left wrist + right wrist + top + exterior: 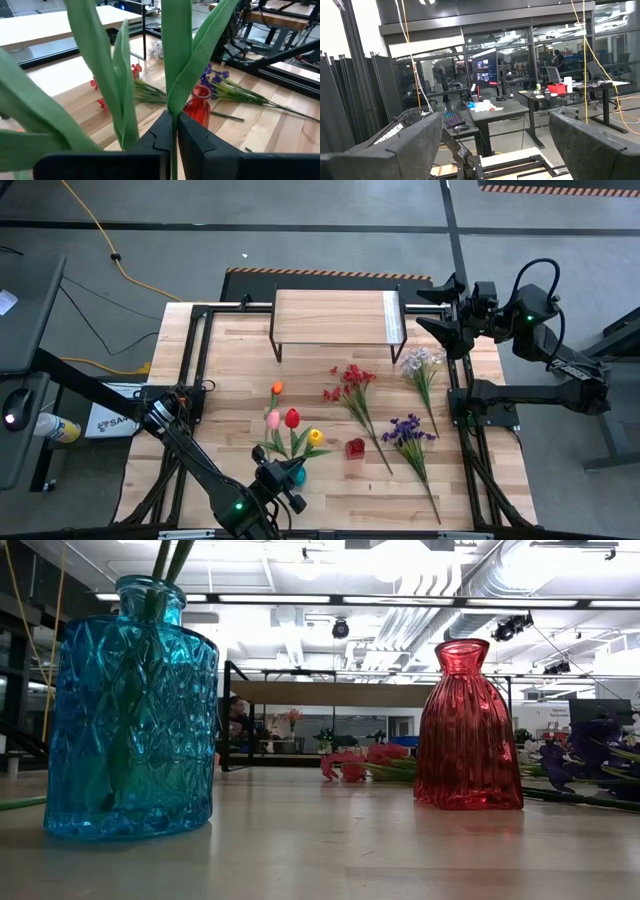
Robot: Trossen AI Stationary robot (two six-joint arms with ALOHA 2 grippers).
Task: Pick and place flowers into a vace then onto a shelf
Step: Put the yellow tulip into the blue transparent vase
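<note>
A wooden desk (330, 480) carries the shelf (330, 315) at its far edge. The left claw (174, 131), at the near edge over a blue vase (130, 710), pinches a green stem (175, 60). Sprigs and a red vase (355, 448) lie mid-desk. The right claw (440, 308) waits wide open by the far right corner.

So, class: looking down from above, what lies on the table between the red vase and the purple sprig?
In the high view, the red sprig's green stem crosses between the red vase and the purple sprig.
</note>
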